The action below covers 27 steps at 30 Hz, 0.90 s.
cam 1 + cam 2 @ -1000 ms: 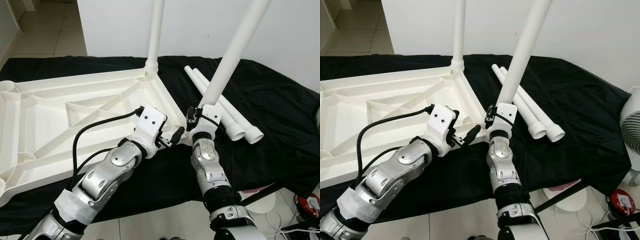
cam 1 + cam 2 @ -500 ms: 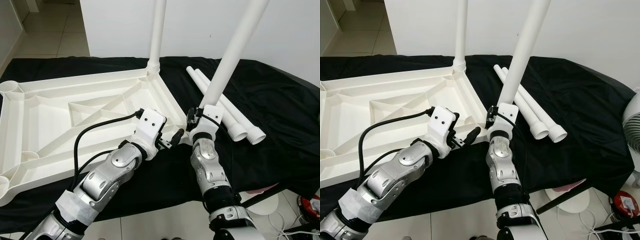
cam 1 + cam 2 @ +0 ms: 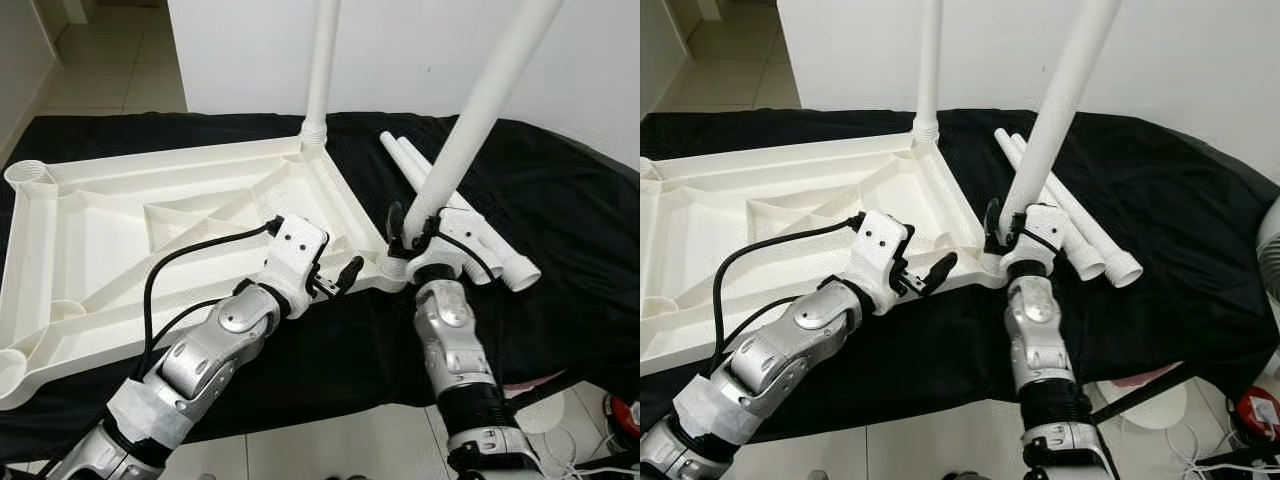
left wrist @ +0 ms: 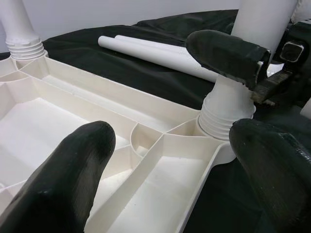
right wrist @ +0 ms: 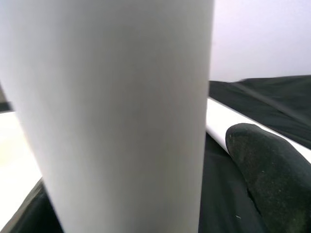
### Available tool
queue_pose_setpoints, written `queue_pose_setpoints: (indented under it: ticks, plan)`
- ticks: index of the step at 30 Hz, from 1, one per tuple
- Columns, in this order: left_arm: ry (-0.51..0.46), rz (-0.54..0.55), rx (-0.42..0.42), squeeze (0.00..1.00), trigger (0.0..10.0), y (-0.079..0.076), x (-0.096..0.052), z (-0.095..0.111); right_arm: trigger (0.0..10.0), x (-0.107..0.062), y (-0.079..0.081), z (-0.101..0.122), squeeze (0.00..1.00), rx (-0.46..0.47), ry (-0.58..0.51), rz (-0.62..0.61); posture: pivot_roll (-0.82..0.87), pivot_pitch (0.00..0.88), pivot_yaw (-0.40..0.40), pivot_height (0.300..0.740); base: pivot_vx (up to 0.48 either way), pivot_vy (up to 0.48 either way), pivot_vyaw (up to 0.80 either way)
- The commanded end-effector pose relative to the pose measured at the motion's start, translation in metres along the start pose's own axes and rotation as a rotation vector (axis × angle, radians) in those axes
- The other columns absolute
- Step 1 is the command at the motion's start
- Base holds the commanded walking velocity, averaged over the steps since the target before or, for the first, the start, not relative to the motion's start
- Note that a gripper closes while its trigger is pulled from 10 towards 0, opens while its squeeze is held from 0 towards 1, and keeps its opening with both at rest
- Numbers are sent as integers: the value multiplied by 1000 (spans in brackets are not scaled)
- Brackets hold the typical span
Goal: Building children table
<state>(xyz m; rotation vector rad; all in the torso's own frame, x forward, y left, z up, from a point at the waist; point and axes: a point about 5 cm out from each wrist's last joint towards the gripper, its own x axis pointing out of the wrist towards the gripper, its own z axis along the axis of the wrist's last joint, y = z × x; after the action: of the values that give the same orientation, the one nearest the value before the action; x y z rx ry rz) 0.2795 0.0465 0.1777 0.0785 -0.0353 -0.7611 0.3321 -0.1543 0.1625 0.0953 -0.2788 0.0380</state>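
Note:
A white tabletop (image 3: 160, 166) lies upside down on the black cloth. One white leg (image 3: 322, 60) stands upright in its far corner socket. My right gripper (image 3: 418, 226) is open around a second, tilted leg (image 3: 482, 108) just above its ribbed end (image 4: 226, 114), which sits in the near right corner socket. One black finger (image 5: 265, 170) of that gripper shows beside the leg. My left gripper (image 3: 338, 282) is open, hovering at the tabletop's near edge just left of that corner, with its fingers (image 4: 73, 170) spread wide and nothing between them.
Two loose legs (image 3: 1102, 245) lie side by side on the black cloth (image 3: 570, 200), right of the tilted leg. A white fan (image 3: 1270, 235) stands at the far right. Below the table's edge are a round white base (image 3: 1145, 400) and cables on the tile floor.
The whole view has shifted a little to the right. My right wrist has turned on the tilted leg, so a black finger now shows at its left. The left gripper holds its place.

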Motion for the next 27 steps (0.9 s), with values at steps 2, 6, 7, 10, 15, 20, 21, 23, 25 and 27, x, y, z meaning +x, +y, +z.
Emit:
queue_pose_setpoints:
  ticks: [2, 6, 7, 10, 15, 20, 21, 23, 25, 27]
  plan:
    - [-6, -277, 4, 0, 10000, -15, 0, 2, 10000, -3, -15, -2, 0, 2, 36, 42, 24, 54, -41, 740, 0, 0, 0]
    - [-7, -283, 7, 0, 10000, -15, 0, 4, 10000, -5, -29, -8, 0, -66, 106, 240, 20, 53, -33, 740, 0, 0, 0]
    - [-7, -285, 7, 0, 10000, -15, 0, 4, 10000, -5, -31, -10, 0, -91, 115, 283, 19, 49, -28, 740, 0, 0, 0]
    - [-9, -290, 7, 0, 10000, -15, 1, 4, 10000, -7, -33, -14, 0, -93, 149, 355, 19, 49, -27, 740, 0, 0, 0]
    - [-9, -296, 6, 0, 10000, -16, 1, 5, 10000, -9, -34, -21, 0, -144, 191, 476, 19, 40, -15, 740, 0, 0, 0]
    - [-8, -299, 6, 0, 10000, -16, 1, 5, 10000, -9, -35, -23, 0, -168, 214, 543, 21, 38, -11, 740, 0, 0, 0]
    - [-8, -301, 6, 0, 10000, -16, 0, 6, 10000, -8, -36, -23, 0, -185, 218, 566, 21, 36, -11, 740, 0, 0, 0]
    - [-7, -304, 6, 0, 10000, -17, 0, 6, 10000, -6, -38, -22, 0, -207, 218, 579, 21, 32, -9, 740, 0, 0, 0]
    - [-7, -306, 6, 0, 10000, -17, 0, 6, 10000, -3, -40, -21, 0, -229, 218, 588, 23, 31, -9, 740, 0, 0, 0]
    - [-6, -308, 5, 0, 10000, -18, 0, 6, 10000, -1, -41, -20, 0, -247, 217, 600, 23, 31, -9, 740, 0, 0, 0]
